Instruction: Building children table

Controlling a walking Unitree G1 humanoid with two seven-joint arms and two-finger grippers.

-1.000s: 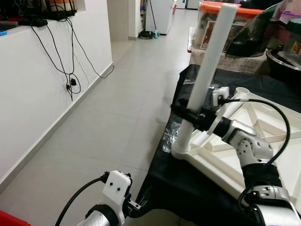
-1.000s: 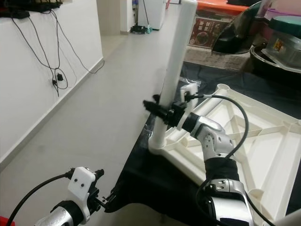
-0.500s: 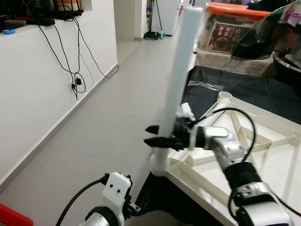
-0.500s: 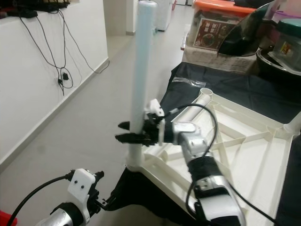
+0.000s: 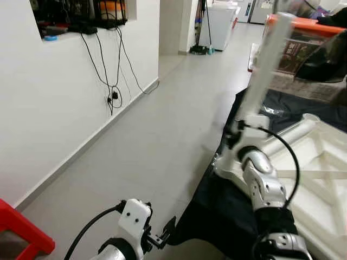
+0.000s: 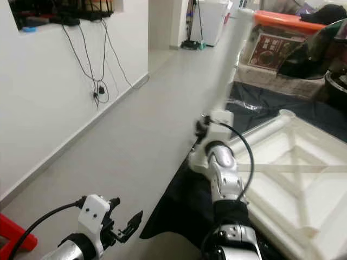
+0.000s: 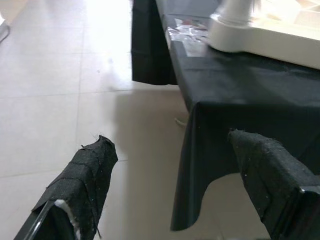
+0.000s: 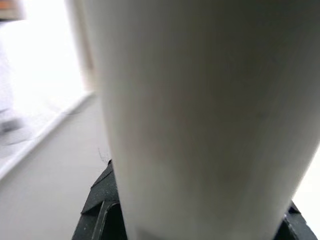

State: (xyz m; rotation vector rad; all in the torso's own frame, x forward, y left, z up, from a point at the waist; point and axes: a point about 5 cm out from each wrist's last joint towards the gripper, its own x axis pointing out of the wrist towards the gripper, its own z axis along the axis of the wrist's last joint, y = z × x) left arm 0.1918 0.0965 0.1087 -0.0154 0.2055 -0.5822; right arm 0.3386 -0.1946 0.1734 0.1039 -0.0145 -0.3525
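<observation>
A white table leg [image 5: 264, 65] stands nearly upright in the corner socket [image 5: 230, 162] of the upside-down white tabletop [image 6: 282, 179], which lies on a black-covered table [image 7: 240, 80]. My right gripper [image 5: 237, 131] is shut on the leg just above the socket. In the right wrist view the leg [image 8: 200, 100] sits between black fingers [image 8: 97, 207]. My left gripper [image 5: 164, 232] hangs low over the floor by the table's corner, open, with nothing between its fingers [image 7: 92, 170].
A clear bag lies on the cloth beside the socket. A white wall with hanging cables [image 5: 111, 89] runs along the left. A red stool [image 5: 19, 227] stands low left. An orange-lidded bin [image 5: 303, 32] sits beyond the table.
The head view has swung, so more floor and wall show and the red stool has come in. My right gripper has stayed on the leg. The left arm has barely moved.
</observation>
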